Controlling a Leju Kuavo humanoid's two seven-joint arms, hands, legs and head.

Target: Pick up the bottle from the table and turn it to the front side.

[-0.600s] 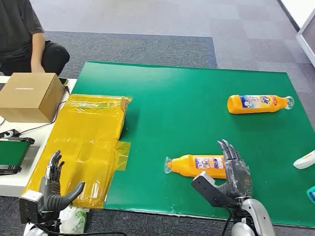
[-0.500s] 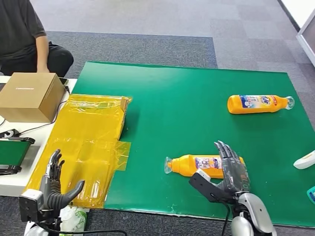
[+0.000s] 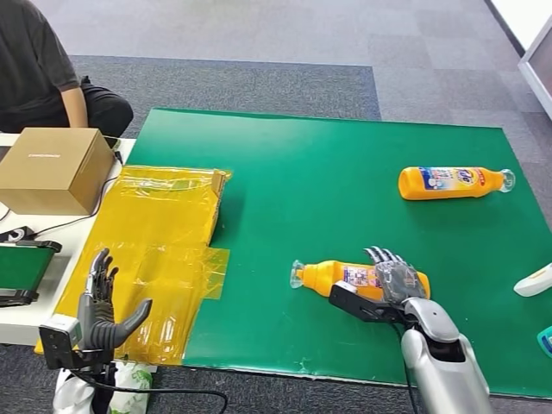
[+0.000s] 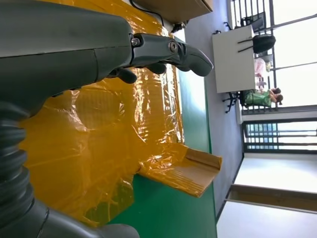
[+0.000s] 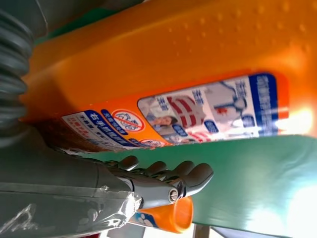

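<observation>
- The near orange plastic bottle [image 3: 338,278] with the blue-and-white label lies on its side on the green mat [image 3: 312,190] that covers the desk, close to the mat's front edge. Its long axis runs left to right, with the clear cap toward the robot's left.
- The right hand [image 3: 389,280] is draped over the bottle's thick end, dark fingers [image 3: 380,255] reaching across the far side and the thumb stretched along the near side.
- In the right wrist view the bottle [image 5: 179,74] sits just beside the palm with the fingers [image 5: 164,181] under it. The hand is narrowing around the bottle, but I cannot tell whether it truly grips yet; the bottle looks to rest on the mat.
- The right hand is far nearer than the left hand [image 3: 104,315], which hovers wide and holding nothing over the crumpled yellow plastic sheet [image 3: 156,241], well apart from the bottle.
- A second orange bottle [image 3: 455,181] lies farther back on the robot's right.
- Compared with half a second ago, the right hand has come forward and down onto the bottle, fingers now curling over it where they stood more upright beside it; the bottle has barely shifted.
</observation>
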